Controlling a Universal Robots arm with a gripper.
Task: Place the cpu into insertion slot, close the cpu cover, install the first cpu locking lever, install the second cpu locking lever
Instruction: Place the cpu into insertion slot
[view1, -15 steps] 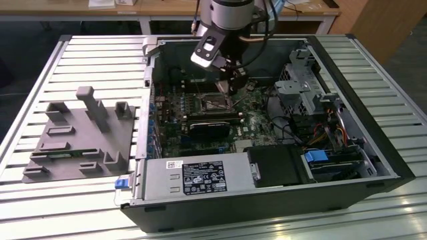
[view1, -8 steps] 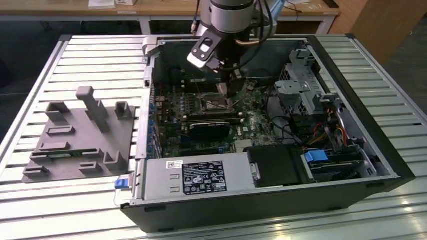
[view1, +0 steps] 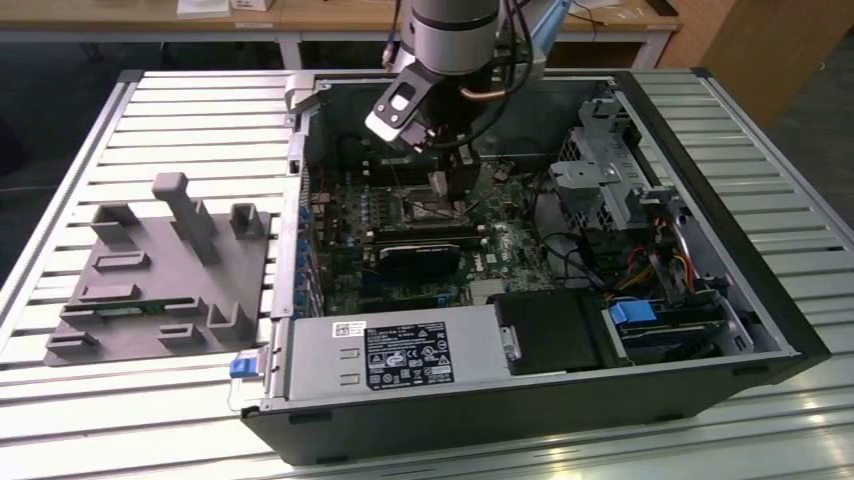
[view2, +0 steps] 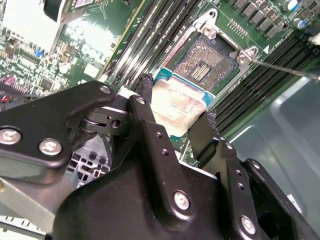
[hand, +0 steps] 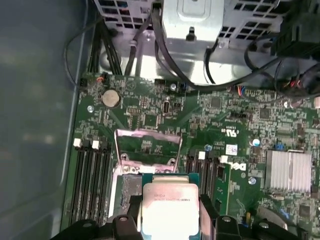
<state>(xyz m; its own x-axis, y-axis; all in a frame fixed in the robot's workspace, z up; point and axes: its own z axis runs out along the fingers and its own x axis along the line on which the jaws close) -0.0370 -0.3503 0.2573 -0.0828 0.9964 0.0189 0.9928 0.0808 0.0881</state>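
Your gripper (view2: 177, 101) clamped the cpu (hand: 170, 210) by two edges, with the bare slot (view2: 207, 60) just below it and the cover (hand: 147, 132) open beyond.

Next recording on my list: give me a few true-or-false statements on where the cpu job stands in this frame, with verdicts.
1. The gripper is shut on the cpu. True.
2. The cpu is already seated in the insertion slot. False: the slot is bare, with its contacts exposed, and the cpu is held between the fingers beside it in both wrist views.
3. The cpu cover is closed over the slot. False: it is swung open, and the board shows through its window.
4. In the exterior view, the computer case lies with its open side up and the arm reaches into it. True.
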